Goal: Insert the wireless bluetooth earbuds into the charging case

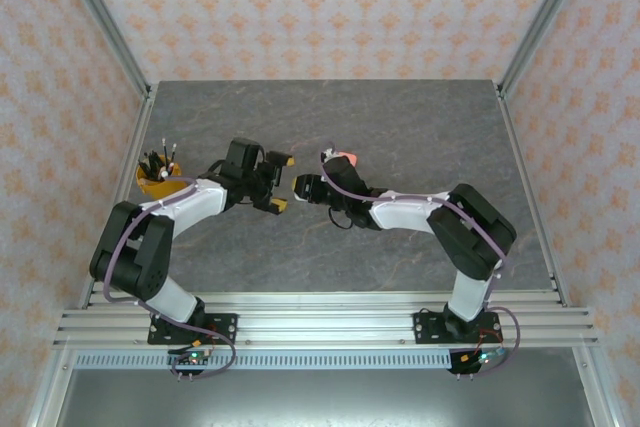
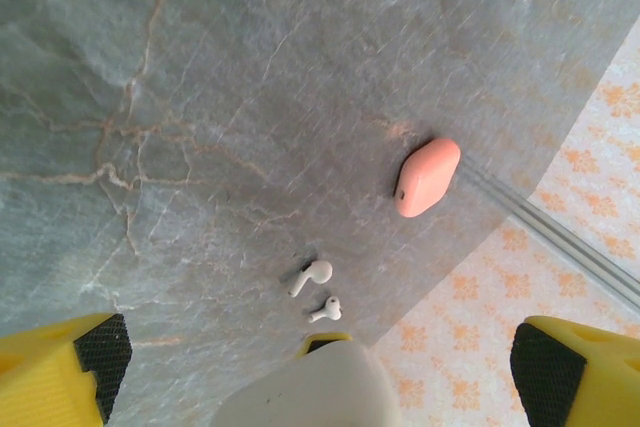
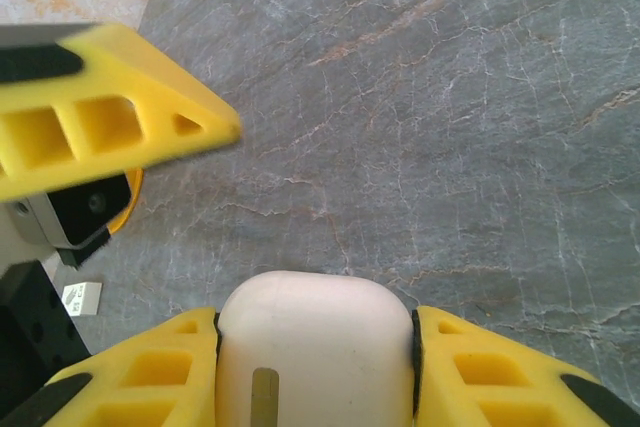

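White case (image 3: 315, 332) in right hand (image 3: 315, 377); white earbuds (image 2: 311, 277), stems lower-left.

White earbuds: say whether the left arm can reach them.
Probably not directly: the white case, held by the right gripper, sits between the open left gripper and the white earbuds.

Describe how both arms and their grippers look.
Both arms, left arm and right arm, have white links between black joints, with a lilac cable running along each. The left gripper and right gripper carry chunky yellow fingers with cut-out hollows and black pads.
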Available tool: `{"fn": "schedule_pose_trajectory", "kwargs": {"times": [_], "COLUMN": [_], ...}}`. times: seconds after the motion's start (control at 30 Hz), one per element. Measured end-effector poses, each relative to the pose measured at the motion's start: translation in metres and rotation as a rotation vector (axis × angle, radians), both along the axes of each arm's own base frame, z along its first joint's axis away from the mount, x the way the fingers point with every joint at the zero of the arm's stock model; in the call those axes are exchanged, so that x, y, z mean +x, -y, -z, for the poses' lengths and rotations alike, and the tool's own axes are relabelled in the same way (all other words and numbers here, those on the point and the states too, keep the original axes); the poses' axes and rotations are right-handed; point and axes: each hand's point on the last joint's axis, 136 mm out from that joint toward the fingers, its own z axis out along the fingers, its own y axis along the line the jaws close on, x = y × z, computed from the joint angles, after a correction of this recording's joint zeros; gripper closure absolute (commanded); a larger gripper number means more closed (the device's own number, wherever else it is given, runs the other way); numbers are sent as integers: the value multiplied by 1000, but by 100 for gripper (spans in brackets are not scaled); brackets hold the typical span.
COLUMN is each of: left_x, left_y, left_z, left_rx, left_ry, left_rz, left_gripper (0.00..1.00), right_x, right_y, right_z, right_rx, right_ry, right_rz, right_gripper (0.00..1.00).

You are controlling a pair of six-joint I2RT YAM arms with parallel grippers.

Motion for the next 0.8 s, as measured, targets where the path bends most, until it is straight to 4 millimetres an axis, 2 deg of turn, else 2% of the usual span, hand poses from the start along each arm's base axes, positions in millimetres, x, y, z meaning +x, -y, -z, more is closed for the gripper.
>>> {"fn": "schedule_pose_trajectory", "kwargs": {"times": [0.2, 0.6, 0.8], "left_x": [-4, 4, 8], "left_y": [15, 19, 19], "left_z": [4, -5, -7], "left_rx": [-28, -78, -89], "left_ry": [-29, -17, -8], "left_rz": [0, -50, -69], "left_gripper": [0, 1, 8], "right_x": [5, 9, 8], "right_y": [-5, -10, -16], "right_z": [-3, 4, 0], "right_rx": [4, -2, -4], "right_ry": [18, 21, 40], "right_rz": [-5, -10, -19], "right_gripper": [73, 73, 73]}}
